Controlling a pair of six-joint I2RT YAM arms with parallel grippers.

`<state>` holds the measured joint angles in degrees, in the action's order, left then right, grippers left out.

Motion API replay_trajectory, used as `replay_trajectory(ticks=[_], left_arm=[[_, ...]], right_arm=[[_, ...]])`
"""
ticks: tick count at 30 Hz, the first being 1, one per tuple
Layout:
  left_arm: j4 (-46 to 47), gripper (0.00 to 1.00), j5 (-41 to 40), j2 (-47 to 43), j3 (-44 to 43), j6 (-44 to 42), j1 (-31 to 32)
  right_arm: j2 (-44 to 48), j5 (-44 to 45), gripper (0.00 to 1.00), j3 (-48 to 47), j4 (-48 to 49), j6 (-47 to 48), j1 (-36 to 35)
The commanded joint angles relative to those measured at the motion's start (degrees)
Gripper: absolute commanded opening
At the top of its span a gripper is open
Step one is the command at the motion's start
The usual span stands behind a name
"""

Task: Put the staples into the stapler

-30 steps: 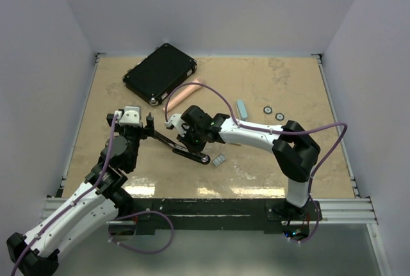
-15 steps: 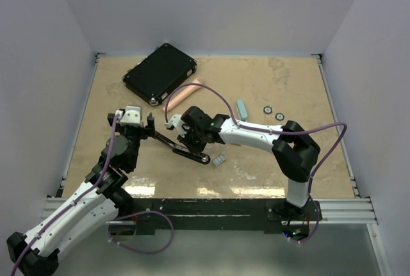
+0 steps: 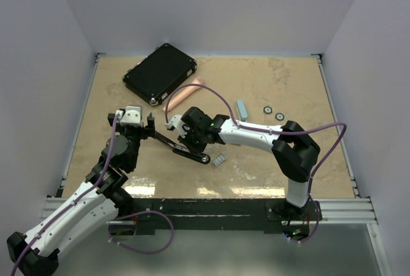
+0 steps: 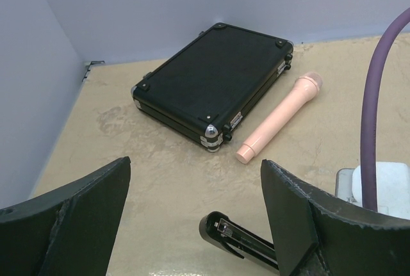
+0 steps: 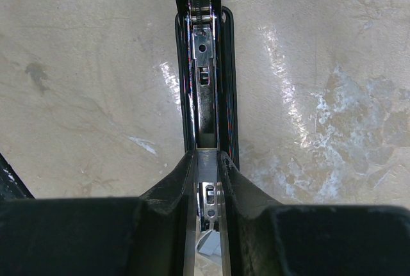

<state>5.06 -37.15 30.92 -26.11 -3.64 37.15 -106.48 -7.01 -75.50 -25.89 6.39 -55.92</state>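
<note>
**Here: left gripper (image 4: 195,167) wide, right gripper (image 5: 206,161) pinching staples in the stapler's rail, other staples (image 3: 219,159) loose**

The left gripper has its jaws far apart and holds nothing. Out past these jaws lie a black case (image 4: 211,77) and a pink microphone (image 4: 278,119). The microphone is just to the right of the case. One end of the stapler lies low between these jaws, close to the right finger. I cannot tell if it touches that finger.

The stapler lies flat on the table (image 3: 275,154), swung wide with its metal rail facing up. The right gripper has its jaws almost together, clamped on a strip of staples in that rail from both sides. The rest of the rail runs straight out ahead of these jaws.

Other staples lie on the table a little behind and to the right of the right jaws. They are just beside the stapler's end, and no gripper holds them.
</note>
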Motion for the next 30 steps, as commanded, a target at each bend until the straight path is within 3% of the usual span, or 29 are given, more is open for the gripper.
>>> replay_trajectory(ticks=[1, 5, 13, 18, 28, 30], left_arm=[[1.97, 0.87, 0.41, 0.28, -0.61, 0.65, -0.14], [1.97, 0.87, 0.50, 0.46, -0.70, 0.74, -0.23], [1.88, 0.87, 0.58, 0.46, -0.70, 0.74, -0.14], [1.88, 0.87, 0.76, 0.46, -0.70, 0.83, -0.14], [0.83, 0.91, 1.90, 3.36, -1.05, 5.57, -0.23], [0.22, 0.93, 1.81, 5.02, -1.49, 7.94, -0.41]], right_arm=[[0.31, 1.47, 0.11, 0.36, -0.30, -0.24, -0.24], [0.04, 1.47, 0.17, 0.18, -0.74, -0.24, -0.24], [0.04, 1.03, 0.40, -0.87, -0.74, -0.24, -0.24], [2.49, -0.02, 0.45, -0.87, -0.30, -0.77, -0.24], [16.12, -1.08, 0.48, 15.62, 11.73, -3.93, 1.86], [17.79, -0.99, 0.53, 18.10, 14.89, -5.33, 2.04]])
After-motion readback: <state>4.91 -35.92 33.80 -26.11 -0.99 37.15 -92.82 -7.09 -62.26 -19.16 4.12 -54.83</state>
